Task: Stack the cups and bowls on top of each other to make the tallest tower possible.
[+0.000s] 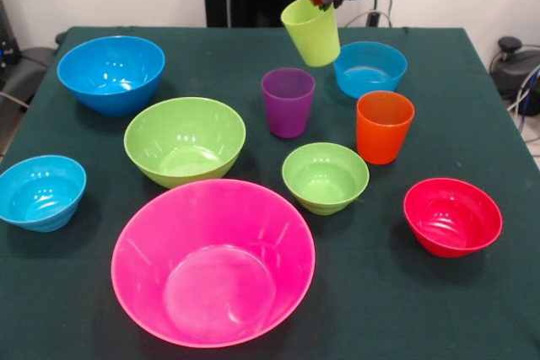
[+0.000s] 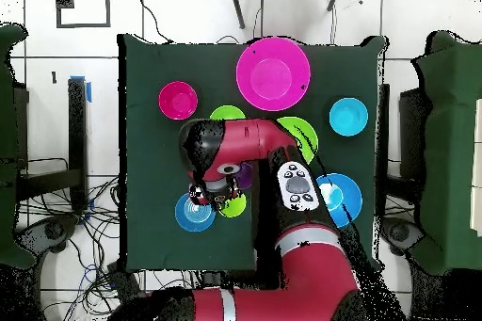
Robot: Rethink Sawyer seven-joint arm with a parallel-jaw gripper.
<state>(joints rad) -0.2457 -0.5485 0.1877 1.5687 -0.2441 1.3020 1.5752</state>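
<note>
- My pincer [image 1: 325, 4] is clamped on the rim of the lime green cup [image 1: 311, 32], which hangs tilted in the air, clear of the worktop [image 1: 472, 107].
- Below and beside it on the cloth: the purple cup [image 1: 288, 101] and orange cup [image 1: 384, 126] stand upright, with a small light-blue bowl [image 1: 369, 67] just behind them.
- No tower exists yet, as I judge it; the huge pink bowl [image 1: 213, 261], large green bowl [image 1: 185, 140], large blue bowl [image 1: 111, 72], small green bowl [image 1: 325, 176], red bowl [image 1: 452, 216] and the other light-blue bowl [image 1: 41, 191] all sit apart, open side up.
- Risk: the cup is held by one edge and leans, so it could swing or slip if I move fast.
- Risk: the purple cup sits near my path; a low pass could tip it.
- Risk: releasing a tilted cup onto glossy plastic may let it topple or skate off.
- From overhead the arm hides the cups, so I rely on the front camera.
</note>
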